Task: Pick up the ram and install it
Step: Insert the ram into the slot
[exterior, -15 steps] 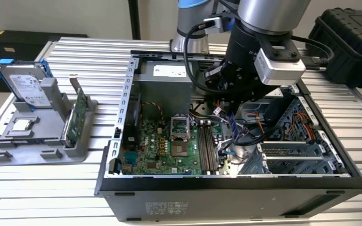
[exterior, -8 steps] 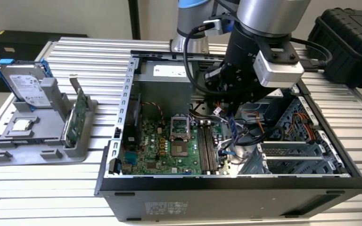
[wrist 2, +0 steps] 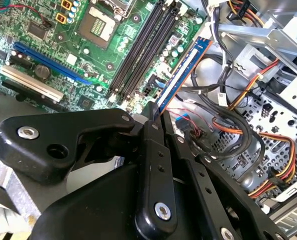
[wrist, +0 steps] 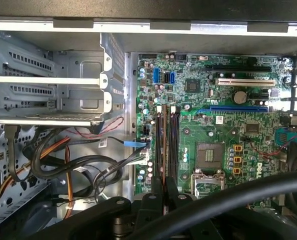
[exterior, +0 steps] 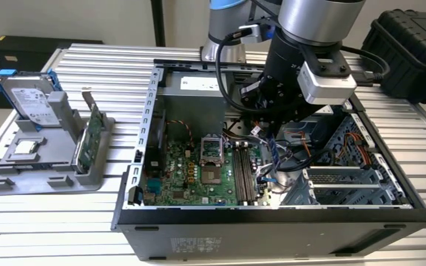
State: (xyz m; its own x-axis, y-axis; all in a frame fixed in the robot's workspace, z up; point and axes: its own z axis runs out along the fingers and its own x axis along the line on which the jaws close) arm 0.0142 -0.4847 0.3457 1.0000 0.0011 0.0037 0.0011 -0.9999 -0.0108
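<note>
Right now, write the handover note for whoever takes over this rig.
Gripper: fingers shut on the long, flat blue ram stick, held edge-on inside the open black computer case.
Position: ram hangs above the green motherboard, close to its long black memory slots, not seated.
Done: ram picked up and carried into the case.
Left: lining it up with a slot and pressing it home.

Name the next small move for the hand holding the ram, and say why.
Probably a small sideways shift toward the black memory slots. In the second wrist view the hand is shut on the ram, which hangs above the motherboard, edge-on and roughly parallel to the slots but seemingly offset toward the cables.
</note>
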